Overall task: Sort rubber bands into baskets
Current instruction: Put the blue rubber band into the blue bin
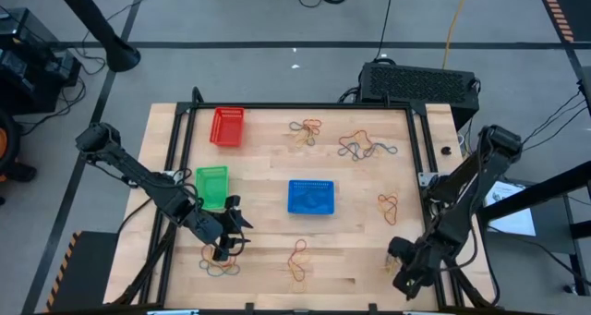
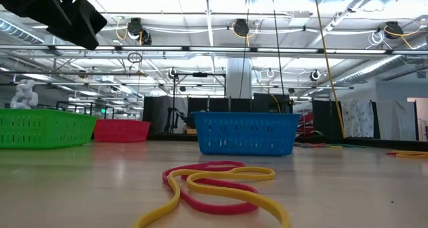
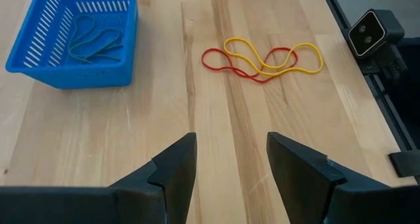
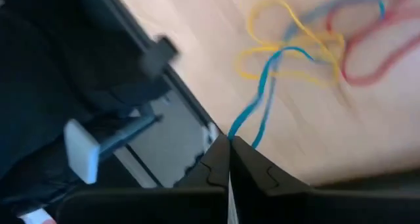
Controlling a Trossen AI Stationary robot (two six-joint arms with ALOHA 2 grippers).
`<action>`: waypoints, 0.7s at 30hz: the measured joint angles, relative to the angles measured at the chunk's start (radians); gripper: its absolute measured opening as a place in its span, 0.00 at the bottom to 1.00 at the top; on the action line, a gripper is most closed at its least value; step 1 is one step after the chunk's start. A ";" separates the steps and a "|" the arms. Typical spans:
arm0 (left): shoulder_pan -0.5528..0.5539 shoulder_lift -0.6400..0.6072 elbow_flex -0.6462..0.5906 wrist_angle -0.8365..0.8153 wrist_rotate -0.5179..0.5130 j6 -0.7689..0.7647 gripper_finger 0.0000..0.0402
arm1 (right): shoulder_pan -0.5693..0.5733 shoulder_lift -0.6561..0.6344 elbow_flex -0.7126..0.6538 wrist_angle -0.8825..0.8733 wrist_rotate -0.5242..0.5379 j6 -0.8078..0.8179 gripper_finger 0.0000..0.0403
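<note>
Blue rubber band (image 4: 262, 96) strands run straight into the right gripper (image 4: 230, 145), whose fingers are pressed together and clamp that band at its end; the rest of the band trails onto a small tangle of yellow and red bands (image 4: 315, 46) on the wooden worktop (image 1: 351, 250). From above, the right gripper (image 1: 404, 255) sits at the near right corner of the worktop.

At the near left, the left gripper (image 1: 224, 250) hangs just above a little pile of bands (image 1: 222, 266), near the green basket (image 1: 211, 187). Its fingers (image 3: 174, 168) stand well apart with only bare wood between them, touching nothing. Beyond them lie a red and yellow pair of bands (image 3: 262, 58) and the blue basket (image 3: 75, 37), which already has dark bands lying inside.

Farther back on the left stands the red basket (image 1: 227, 127). More loose bands are scattered along the far side (image 1: 365, 147) and at the right (image 1: 387, 205).
</note>
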 joint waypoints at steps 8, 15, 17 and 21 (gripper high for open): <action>0.000 0.000 0.000 0.000 -0.006 0.000 0.48 | -0.001 -0.104 0.001 0.002 0.126 -0.119 0.00; 0.000 0.000 0.000 0.000 -0.012 0.000 0.48 | -0.001 -0.199 0.002 0.007 0.234 -0.212 0.00; 0.000 0.000 0.000 0.000 -0.012 0.000 0.48 | -0.001 -0.223 0.002 0.006 0.269 -0.228 0.00; 0.000 0.000 0.000 0.000 -0.012 0.004 0.48 | -0.001 -0.255 0.002 0.007 0.356 -0.291 0.00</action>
